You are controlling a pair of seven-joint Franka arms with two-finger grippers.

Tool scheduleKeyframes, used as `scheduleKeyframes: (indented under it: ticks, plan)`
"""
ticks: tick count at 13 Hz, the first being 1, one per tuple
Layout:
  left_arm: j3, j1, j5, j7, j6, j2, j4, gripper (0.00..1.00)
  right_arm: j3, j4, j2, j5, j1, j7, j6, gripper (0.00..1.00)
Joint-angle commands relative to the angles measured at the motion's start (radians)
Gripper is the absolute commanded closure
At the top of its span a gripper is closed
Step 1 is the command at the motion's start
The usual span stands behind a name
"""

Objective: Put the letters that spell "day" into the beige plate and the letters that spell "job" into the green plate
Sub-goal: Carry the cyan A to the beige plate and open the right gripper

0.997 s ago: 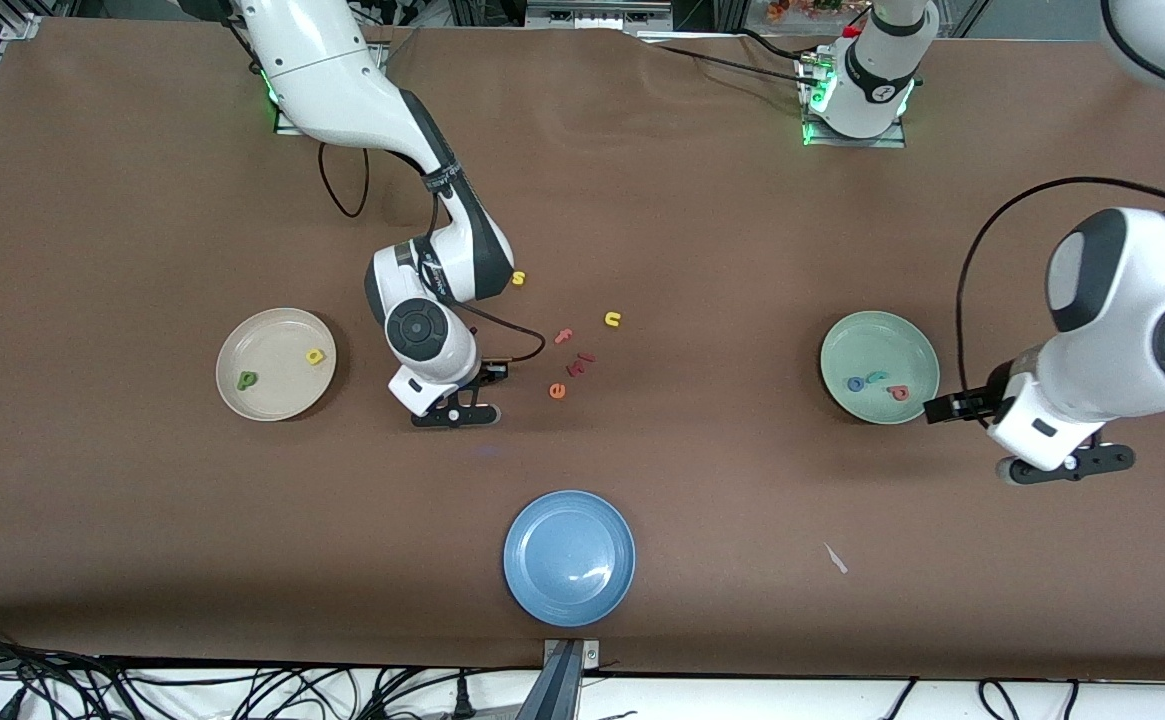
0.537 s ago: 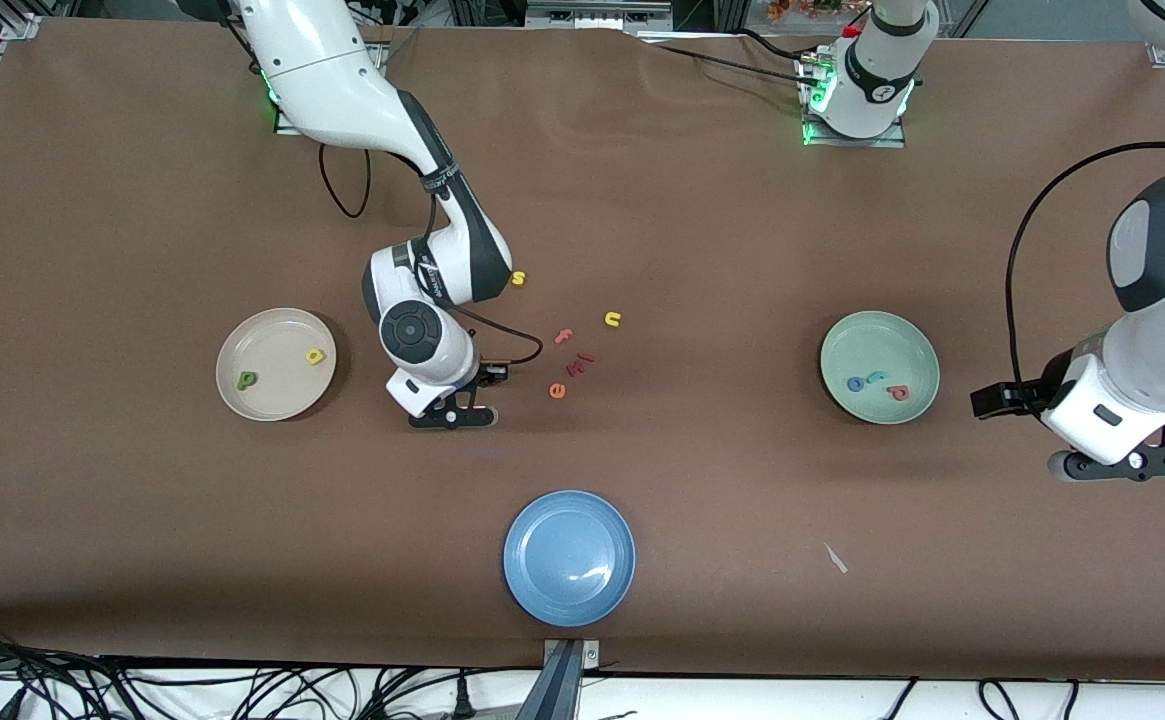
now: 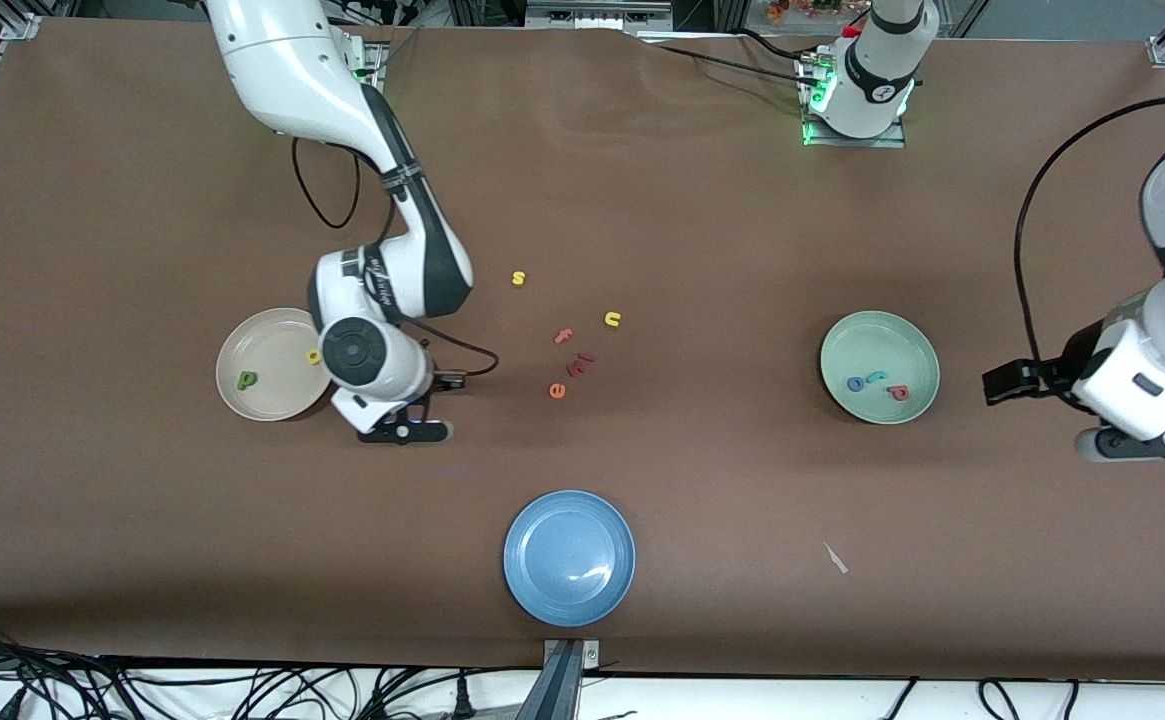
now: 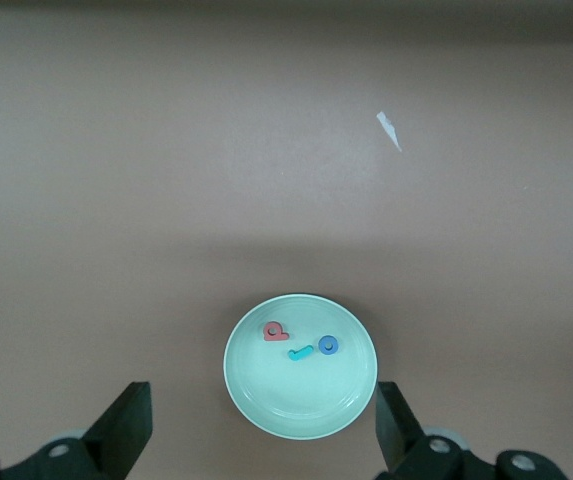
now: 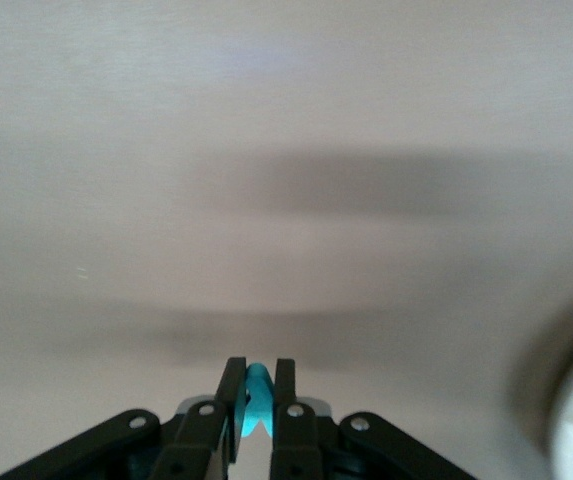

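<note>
Closest to the front camera sits a blue plate (image 3: 569,557), and toward the left arm's end of the table, a little farther back, a small white scrap (image 3: 836,558) lies on the brown table (image 3: 702,480).

Farther in, the right gripper (image 5: 256,400) hangs over bare table just beside the beige plate (image 3: 262,395); its fingers (image 5: 229,395) are pinched tight on the teal "y" (image 5: 257,398), which shows as a sliver of teal between them in the right wrist view. The beige plate itself holds the green "d" (image 3: 246,379) and the yellow "a" (image 3: 313,355), the latter partly tucked under the arm's wrist.

At the other end, the left gripper (image 4: 264,425) hovers over the table's edge area, near the green plate (image 3: 917,400) but off it; its fingers (image 4: 131,425) stand wide apart with nothing between them. Inside the green plate lie the blue "o" (image 3: 855,383), the teal "j" (image 3: 876,377) and the pinkish-red "b" (image 3: 899,392), close together in a row.

Between the two plates, a loose scatter: the orange "e" (image 3: 557,391) nearest; then a small reddish piece (image 3: 580,363) I can't read; the pink "f" (image 3: 564,336); the yellow "u" (image 3: 612,319); and farthest back the yellow "s" (image 3: 518,278).
</note>
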Motion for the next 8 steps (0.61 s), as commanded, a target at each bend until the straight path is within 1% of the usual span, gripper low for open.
scheduleKeyframes:
  ticks: [1, 2, 4, 6, 8]
  plan:
    - [0.022, -0.017, -0.033, 0.044, 0.006, -0.077, -0.087, 0.03, -0.065, -0.083, -0.076, 0.015, -0.003, -0.141, -0.036, 0.91]
    - [0.022, -0.014, -0.041, 0.074, 0.027, -0.108, -0.13, 0.04, -0.09, -0.107, -0.089, 0.015, -0.002, -0.173, -0.037, 0.92]
    - [0.025, -0.014, -0.054, 0.079, 0.102, -0.186, -0.246, 0.03, -0.145, -0.167, -0.125, 0.015, -0.002, -0.253, -0.037, 0.92]
    - [0.018, 0.007, -0.058, 0.088, 0.114, -0.197, -0.285, 0.03, -0.214, -0.227, -0.143, 0.018, -0.003, -0.383, -0.039, 0.92]
    - [0.018, 0.009, -0.064, 0.088, 0.142, -0.194, -0.285, 0.01, -0.274, -0.273, -0.146, 0.027, -0.006, -0.483, -0.037, 0.92]
